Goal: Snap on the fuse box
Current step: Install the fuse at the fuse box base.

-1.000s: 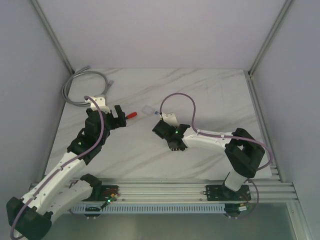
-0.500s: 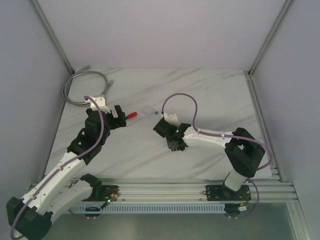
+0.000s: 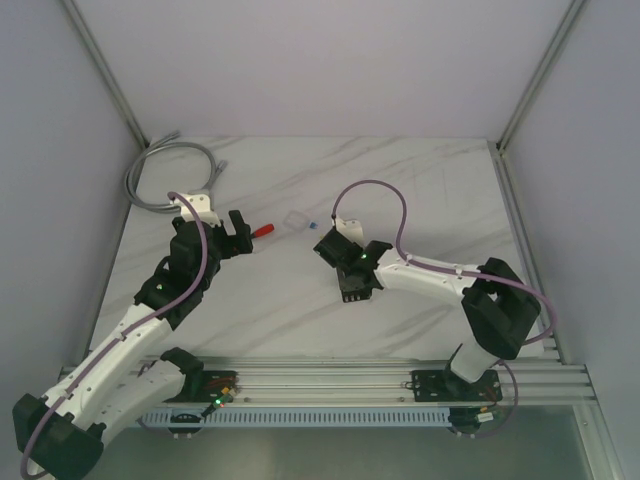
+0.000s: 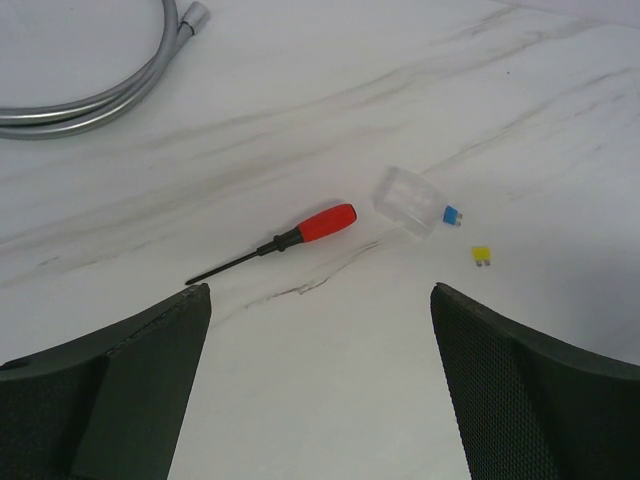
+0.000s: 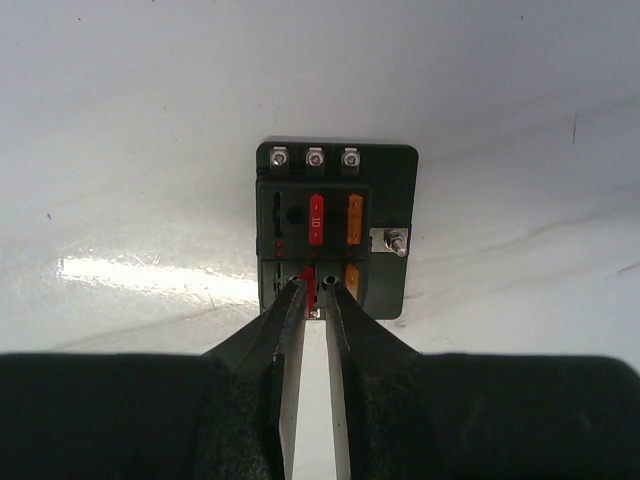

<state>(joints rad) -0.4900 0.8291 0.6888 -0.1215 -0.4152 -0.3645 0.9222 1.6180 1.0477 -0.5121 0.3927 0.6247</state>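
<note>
Right wrist view shows the right gripper (image 5: 313, 292) slightly open at a red fuse (image 5: 309, 278) in the fuse box (image 5: 335, 230), which lies flat on the table (image 5: 150, 120), while the left gripper (image 4: 320, 380) hangs open; the fuse probably needs a straight push to seat.

Bright, even light; glare streak on table (image 5: 150, 275).

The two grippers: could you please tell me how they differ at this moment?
The left gripper is wide open; the right gripper is nearly closed, its fingertips slightly apart at the lower red fuse in the fuse box. The left faces the screwdriver and clear cover, holding nothing; the right is at the fuse box. Both are black two-finger grippers.
</note>
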